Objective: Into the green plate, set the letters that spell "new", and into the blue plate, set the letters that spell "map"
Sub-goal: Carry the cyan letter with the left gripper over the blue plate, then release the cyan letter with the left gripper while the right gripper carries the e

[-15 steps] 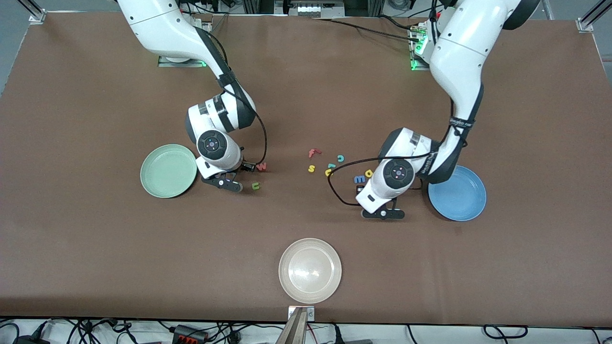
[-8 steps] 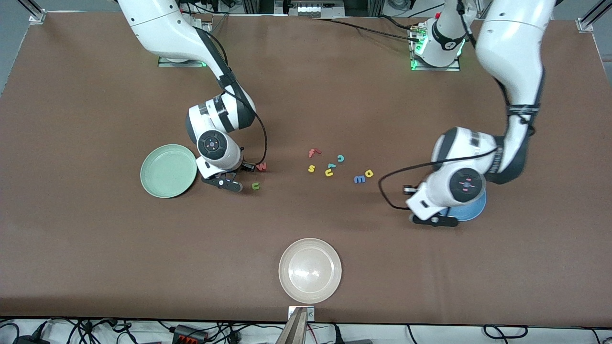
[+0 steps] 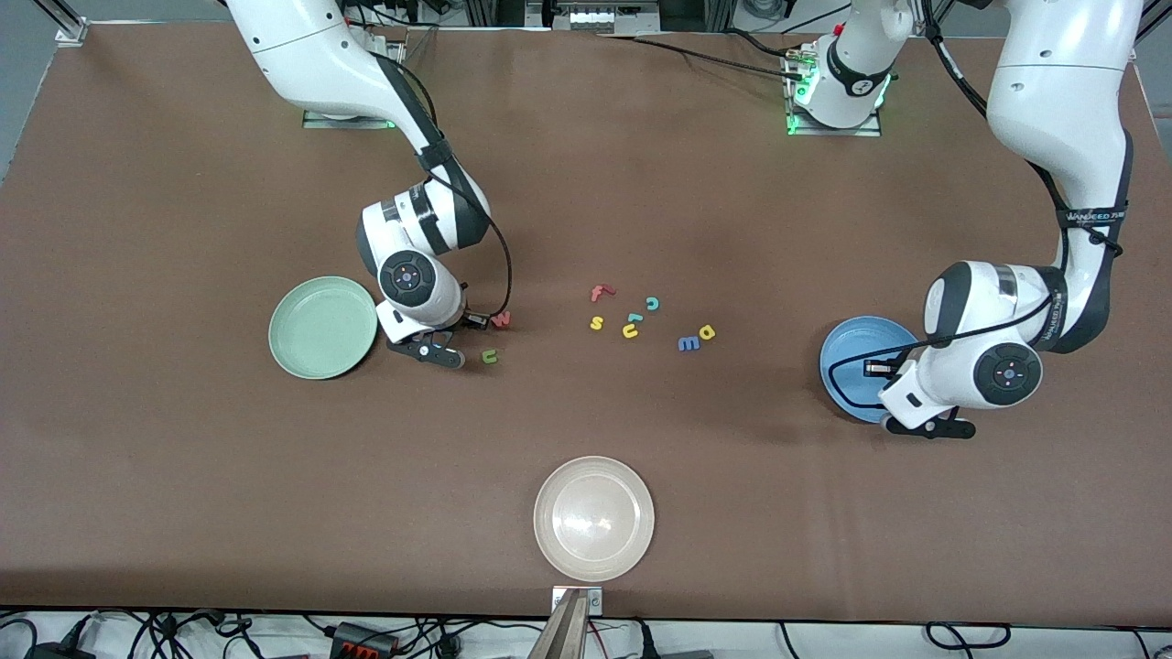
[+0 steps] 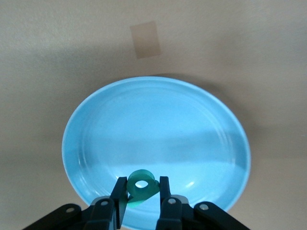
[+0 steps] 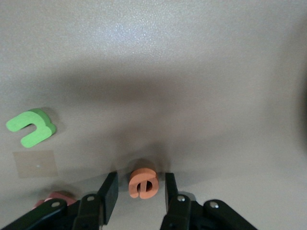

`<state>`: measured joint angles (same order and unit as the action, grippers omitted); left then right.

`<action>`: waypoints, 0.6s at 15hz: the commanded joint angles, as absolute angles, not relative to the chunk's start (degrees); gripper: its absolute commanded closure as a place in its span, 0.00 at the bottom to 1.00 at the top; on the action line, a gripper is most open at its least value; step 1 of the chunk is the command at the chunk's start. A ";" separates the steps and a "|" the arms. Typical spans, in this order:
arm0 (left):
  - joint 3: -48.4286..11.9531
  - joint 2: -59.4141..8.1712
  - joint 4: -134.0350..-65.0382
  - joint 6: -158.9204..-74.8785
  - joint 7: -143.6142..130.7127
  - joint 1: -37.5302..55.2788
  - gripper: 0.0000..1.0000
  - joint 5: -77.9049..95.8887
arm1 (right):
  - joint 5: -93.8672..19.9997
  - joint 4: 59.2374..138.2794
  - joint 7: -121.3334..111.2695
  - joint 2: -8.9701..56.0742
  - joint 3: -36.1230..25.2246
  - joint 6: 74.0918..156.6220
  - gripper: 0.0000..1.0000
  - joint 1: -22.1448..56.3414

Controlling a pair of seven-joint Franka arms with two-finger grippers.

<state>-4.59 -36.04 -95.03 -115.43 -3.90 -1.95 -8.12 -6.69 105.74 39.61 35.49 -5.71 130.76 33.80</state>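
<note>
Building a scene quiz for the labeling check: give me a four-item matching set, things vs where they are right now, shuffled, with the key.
Things
1. teal p
2. orange e
3. blue m
4. beige-white plate

Places
A. on the table between the right claw's spread fingers
B. on the table beside the yellow a
C. pinched in the left claw above the blue plate
D. nearest the front camera, with nothing in it

Pairs: 1-C, 2-A, 3-B, 4-D

Letter p [image 4: 141, 184] over plate [image 4: 96, 120]; e [image 5: 143, 183] seemingly on table [image 5: 192, 72].
</note>
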 commanded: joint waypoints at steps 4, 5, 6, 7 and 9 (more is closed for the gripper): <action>-6.24 -34.72 -97.12 -116.98 -3.16 -2.11 0.00 -9.14 | -7.65 106.17 40.25 35.34 -5.62 131.84 0.92 33.66; -6.85 -34.11 -96.86 -116.37 -3.08 -1.94 0.00 -9.14 | -7.65 106.08 40.25 34.72 -5.62 131.57 0.94 33.58; -8.51 -33.58 -96.77 -115.67 -3.08 -1.93 0.00 -9.14 | -7.65 106.08 40.17 33.41 -5.62 131.31 0.98 33.49; -10.70 -33.05 -96.77 -114.88 -2.82 -1.85 0.00 -9.14 | -7.65 106.08 39.99 31.75 -5.80 130.35 0.98 33.40; -15.01 -32.43 -96.68 -114.52 -1.94 -1.93 0.00 -9.23 | -7.65 105.30 39.21 27.97 -6.59 125.01 0.98 32.26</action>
